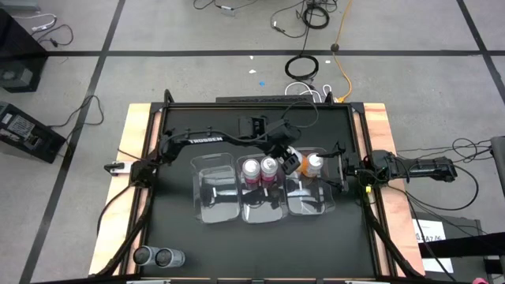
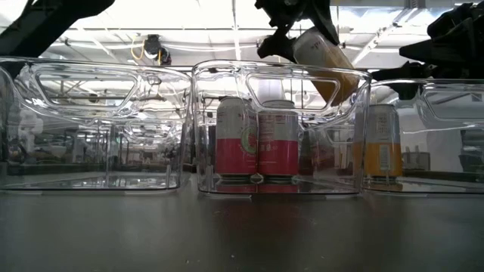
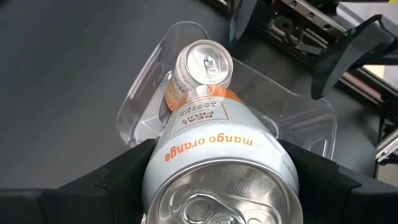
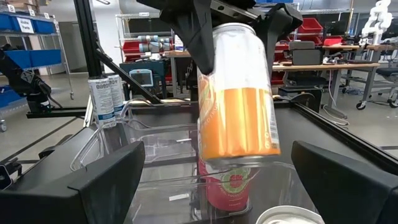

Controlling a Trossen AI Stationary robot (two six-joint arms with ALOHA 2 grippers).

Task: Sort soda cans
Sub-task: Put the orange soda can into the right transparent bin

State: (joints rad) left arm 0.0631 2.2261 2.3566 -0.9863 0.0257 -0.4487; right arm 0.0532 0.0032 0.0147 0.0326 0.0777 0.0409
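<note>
— What's the left gripper (image 1: pixel 289 160) got up there?

— An orange can (image 2: pixel 327 62), clamped between its fingers and tilted in the air over the gap between the middle bin (image 1: pixel 261 210) and the right bin (image 1: pixel 312 207). White upper half with "mango orange" printed on it, a solid orange band lower down, silver pull-tab top.

— And its twin?

— The second orange can (image 1: pixel 314 163) stands upright in the right bin, to the right of the held one.

— The pink ones?

— Two red-pink cans (image 2: pixel 259 140) side by side, touching, upright in the middle bin. The left bin (image 1: pixel 215 196) holds none.

— The silver pair?

— The two silver-grey cans (image 1: pixel 158 256) sit together at the table's near left corner, well apart from the bins.

— The other arm?

— The right gripper (image 1: pixel 344 170) waits just beside the right bin, its fingers spread wide, gripping nothing.
</note>
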